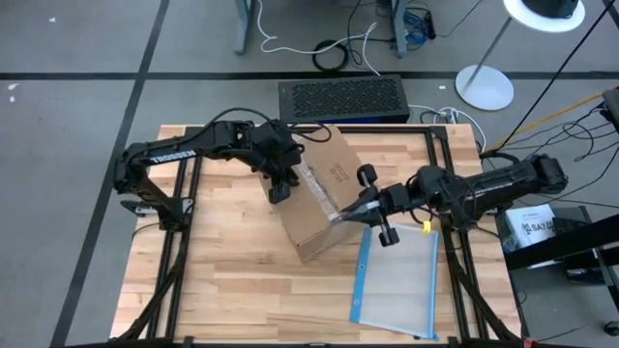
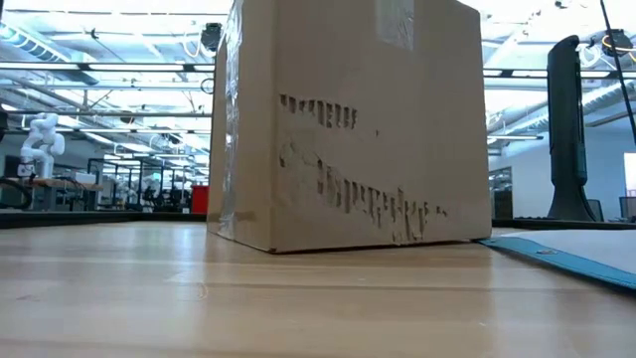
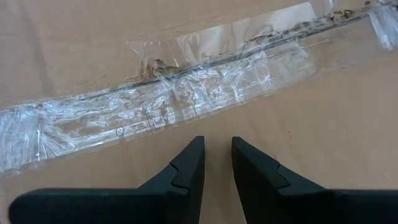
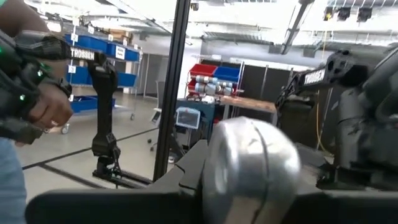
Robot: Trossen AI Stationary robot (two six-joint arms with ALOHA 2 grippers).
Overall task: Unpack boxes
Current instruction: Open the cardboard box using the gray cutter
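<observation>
The one box (image 1: 314,198) sits near the middle of the table (image 1: 222,280), turned at an angle, with its taped top seam running roughly between the two arms. The left gripper (image 1: 280,188) hangs over the top of the box, its jaws a narrow gap apart and holding nothing, fingertips pointing at the wrinkled clear tape (image 3: 186,99) along the seam. The right gripper (image 1: 360,205) is at the box's edge nearest the right arm, clamped on a silvery rounded tool (image 4: 252,168) whose tip looks to meet the tape end in the high view. The main risk, as I judge it, is that the tool tip skids along the glossy tape rather than biting into it, because the tape is already crumpled and partly lifted. A push from the right arm could also slide or spin the light box across the smooth wood, since the left gripper does not appear to be pinning it down. If the box shifts toward the clear pouch with the blue edge (image 1: 397,280), lying just beside it, it could ride over the pouch. A tool driven too deep may damage whatever is inside. Count: one box, one pouch, one tool, two grippers, one black grille-topped unit (image 1: 340,99) behind the table, one person's hand (image 4: 43,109) visible off the table in the right wrist view
</observation>
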